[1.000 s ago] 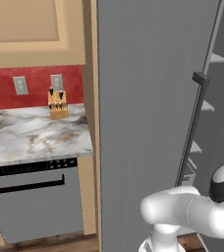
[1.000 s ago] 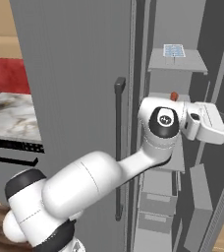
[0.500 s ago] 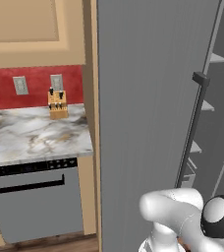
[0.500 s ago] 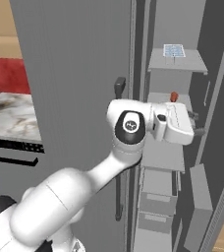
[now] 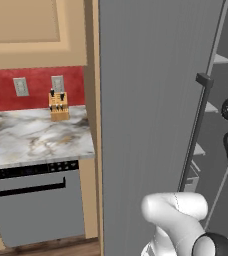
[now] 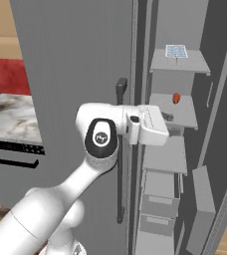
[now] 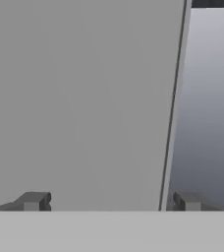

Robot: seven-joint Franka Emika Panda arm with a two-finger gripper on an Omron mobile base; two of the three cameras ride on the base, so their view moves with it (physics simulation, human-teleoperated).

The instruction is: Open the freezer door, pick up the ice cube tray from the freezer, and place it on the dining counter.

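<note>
Ice cube tray (image 6: 175, 51): white with pale blue cells, lying flat on the top shelf (image 6: 180, 62) inside the freezer (image 6: 185, 124), toward the back, untouched.

Freezer door (image 5: 156, 100): matte grey panel on the right, swung wide open; the interior shows past its edge. The shut neighbouring door's black bar handle (image 5: 195, 130) runs down its free edge.

Gripper (image 7: 109, 202): jaws wide apart, nothing between them. In the hand view the two fingertips (image 7: 33, 201) straddle a door's thin edge, with flat grey panel on one side. In the right base view the hand (image 6: 150, 124) sits just beside the handle, level with the middle shelf, well below the tray.

Small red-orange item (image 6: 176, 98): on the middle shelf; too small for us to name.

Step in hand: we judge the door-opening as done or nearly so, the handle let go; the pick not yet begun.

Next move: we would clear the door edge, raise the hand to the top shelf, reach in, and close across the tray's short side.

Surroundings: marble worktop (image 5: 31, 137), knife block (image 5: 58, 106), dishwasher front (image 5: 33, 207).
</note>
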